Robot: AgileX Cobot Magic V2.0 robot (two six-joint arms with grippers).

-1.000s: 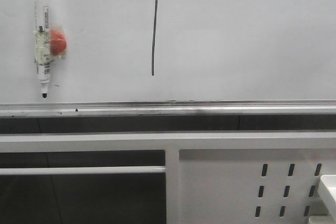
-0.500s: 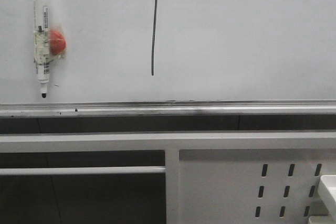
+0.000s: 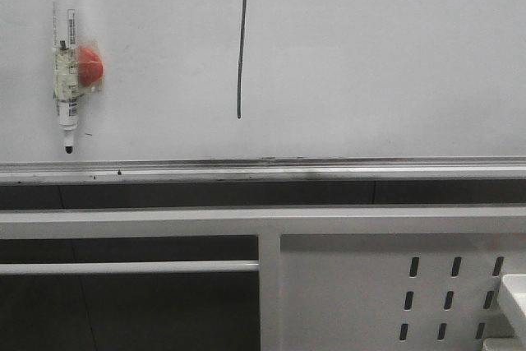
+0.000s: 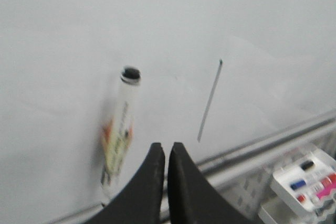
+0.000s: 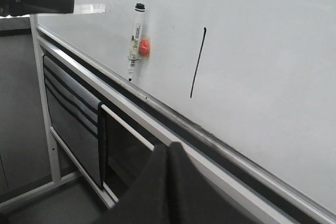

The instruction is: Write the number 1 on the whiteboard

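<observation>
The whiteboard (image 3: 370, 55) looks smooth and glossy, its bottom rail (image 3: 329, 172) brushed silver metal, scuffed dark in places.

Whiteboard (image 3: 370, 63) fills the upper frame. Number 1 (image 3: 241, 47) – thin dark stroke, near-vertical – stands well above the silver bottom rail (image 3: 263, 170). Marker pen (image 3: 65, 59) hangs on the board left of the stroke, tip down, red magnet (image 3: 90, 66) taped at its side. Below the rail – white perforated panel (image 3: 394, 285), right of the stroke.
</observation>
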